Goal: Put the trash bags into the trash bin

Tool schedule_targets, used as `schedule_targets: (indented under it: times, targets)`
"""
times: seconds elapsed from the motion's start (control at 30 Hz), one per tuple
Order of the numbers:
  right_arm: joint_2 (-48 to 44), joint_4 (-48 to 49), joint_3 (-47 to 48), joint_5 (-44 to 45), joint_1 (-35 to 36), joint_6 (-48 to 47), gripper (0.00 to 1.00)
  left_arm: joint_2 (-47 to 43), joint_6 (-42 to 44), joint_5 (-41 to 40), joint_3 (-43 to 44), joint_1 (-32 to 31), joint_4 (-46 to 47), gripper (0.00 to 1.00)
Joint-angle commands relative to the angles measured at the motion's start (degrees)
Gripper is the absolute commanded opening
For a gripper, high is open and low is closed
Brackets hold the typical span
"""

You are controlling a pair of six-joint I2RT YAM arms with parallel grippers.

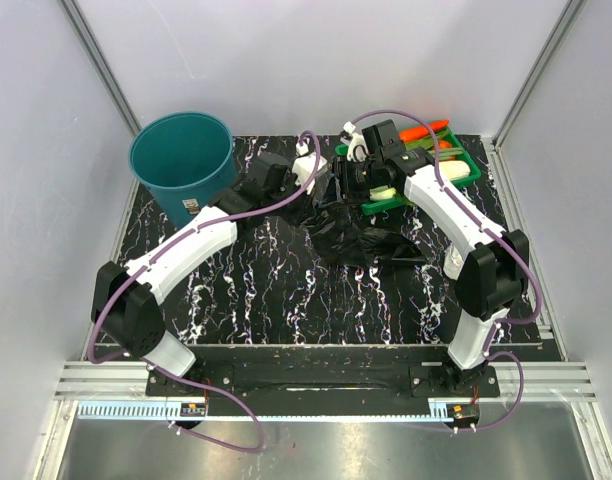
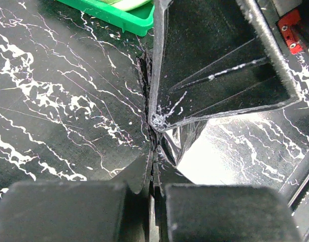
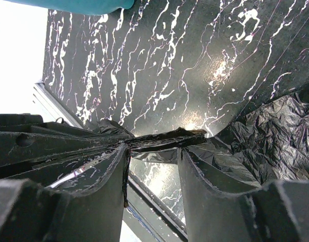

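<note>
The black trash bags (image 1: 358,238) hang from my left gripper over the table's middle, right of the teal trash bin (image 1: 183,160), which stands upright at the far left. My left gripper (image 1: 319,195) sits at the bags' far left edge. In the left wrist view the gripper (image 2: 154,169) is shut on a fold of black film (image 2: 181,142). My right gripper (image 1: 344,186) is right beside it. In the right wrist view the gripper (image 3: 153,148) stands open, with a twisted strand of bag (image 3: 167,138) stretched across its tips. More film (image 3: 275,131) lies to the right.
A shallow green tray (image 1: 458,168) with vegetables stands at the far right behind the right arm; its corner shows in the left wrist view (image 2: 119,15). The bin's base shows in the right wrist view (image 3: 79,5). The black marbled mat (image 1: 246,290) covers the table.
</note>
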Motion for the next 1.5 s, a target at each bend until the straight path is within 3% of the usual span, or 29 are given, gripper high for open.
schedule_targets:
  times: [0.0, 1.0, 1.27, 1.47]
  targets:
    - [-2.5, 1.6, 2.6, -1.4, -0.2, -0.6, 0.49, 0.4, 0.5, -0.1, 1.2, -0.5, 2.3, 0.00]
    - [0.9, 1.2, 0.9, -0.5, -0.3, -2.0, 0.43, -0.8, 2.0, 7.4, 3.6, -0.8, 0.6, 0.00]
    - [0.4, 1.2, 0.1, -0.9, -0.3, -2.7, 0.24, -0.4, 2.2, 7.0, 3.7, -0.8, 0.6, 0.00]
    - [0.0, 1.1, 0.5, -1.3, -0.6, -3.3, 0.01, -0.2, 2.7, 6.9, 3.1, -0.8, 0.5, 0.00]
